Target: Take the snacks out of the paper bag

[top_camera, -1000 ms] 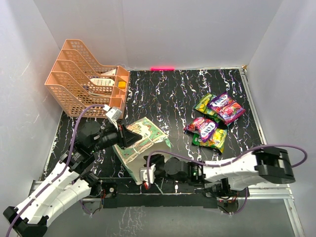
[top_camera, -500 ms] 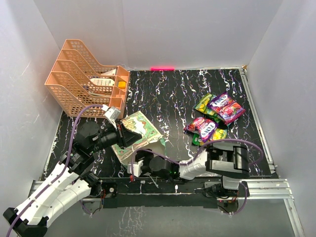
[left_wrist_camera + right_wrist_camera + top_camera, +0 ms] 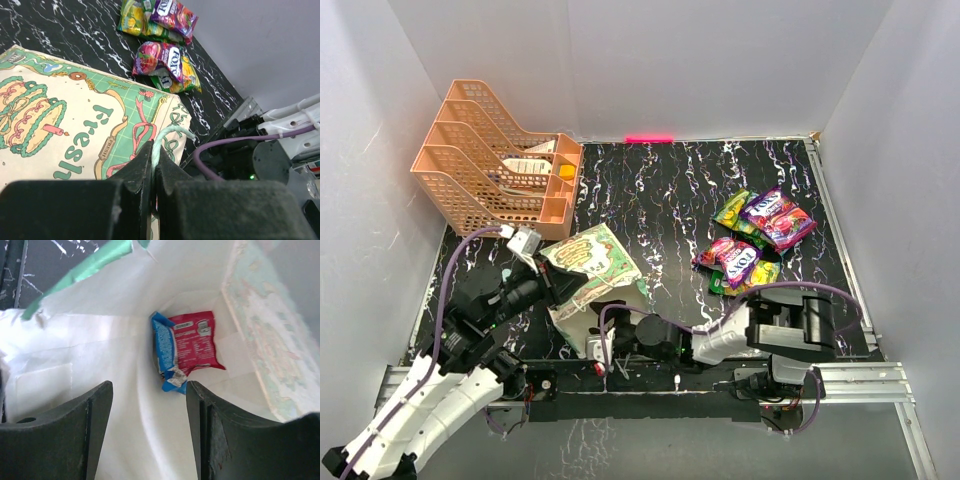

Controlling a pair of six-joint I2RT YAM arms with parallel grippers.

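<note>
The paper bag (image 3: 592, 262) lies tilted on the black table, its "Fresh" face up, and also shows in the left wrist view (image 3: 75, 120). My left gripper (image 3: 554, 286) is shut on the bag's thin string handle (image 3: 169, 133), the jaws pinched on it (image 3: 153, 152). My right gripper (image 3: 604, 344) is open at the bag's mouth and looks inside (image 3: 149, 386). A red and blue snack packet (image 3: 189, 346) lies at the bottom of the bag, just beyond the fingertips. Several snacks (image 3: 752, 240) lie in a pile on the table to the right, also seen in the left wrist view (image 3: 164, 56).
A peach mesh tray rack (image 3: 490, 175) holding white cards stands at the back left. White walls close in the table on three sides. A pink strip (image 3: 650, 138) marks the back edge. The right arm's purple cable (image 3: 220, 145) runs near the bag.
My left gripper has pulled back and left with the handle, raising the bag's mouth. My right arm has folded in and its gripper has moved left into the bag's opening.
</note>
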